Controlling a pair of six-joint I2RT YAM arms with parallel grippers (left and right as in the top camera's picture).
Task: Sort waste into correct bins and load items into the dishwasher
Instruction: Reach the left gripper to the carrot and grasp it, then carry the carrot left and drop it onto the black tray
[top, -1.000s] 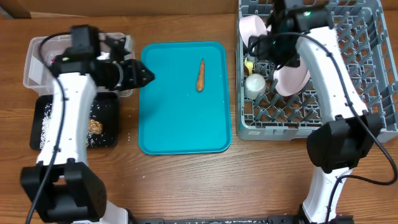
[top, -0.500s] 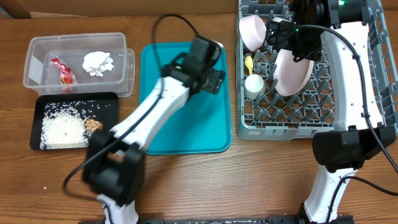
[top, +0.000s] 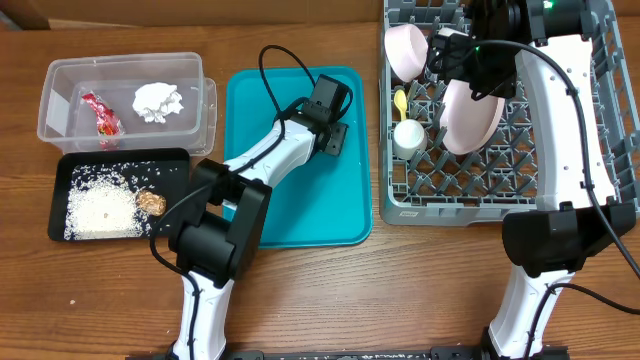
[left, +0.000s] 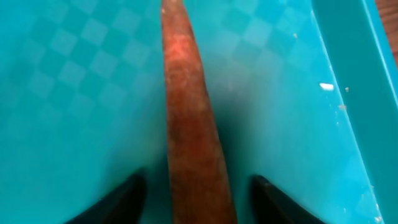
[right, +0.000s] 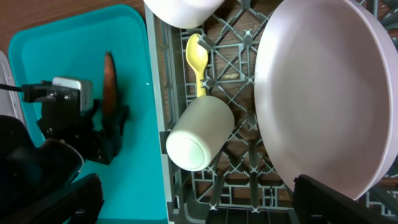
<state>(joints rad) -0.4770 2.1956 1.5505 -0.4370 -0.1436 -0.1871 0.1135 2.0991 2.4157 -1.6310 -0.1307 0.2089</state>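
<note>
The orange carrot piece (left: 189, 124) lies on the teal tray (top: 290, 210). My left gripper (left: 196, 202) is down over it, open, one finger on each side with a gap to the carrot. In the overhead view that gripper (top: 328, 128) hides the carrot. The grey dish rack (top: 590, 130) holds the white-pink plate (top: 470, 115), a white bowl (top: 405, 50), the cup (top: 408, 135) and the yellow spoon (top: 400, 100). Above the rack my right gripper (right: 202, 202) hangs wide open and holds nothing. The clear tub (top: 60, 110) contains the red wrapper (top: 100, 115) and white napkin (top: 158, 100).
The black tray (top: 170, 165) in front of the tub carries rice grains (top: 100, 205) and a brown lump (top: 152, 203). The left arm stretches across the teal tray. A cable loops above it. Bare wooden table (top: 400, 290) lies in front of the tray and rack.
My left arm has swung from the clear tub over to the teal tray and come down around the carrot. The right arm shifted up over the rack a second ago, then stayed still.
</note>
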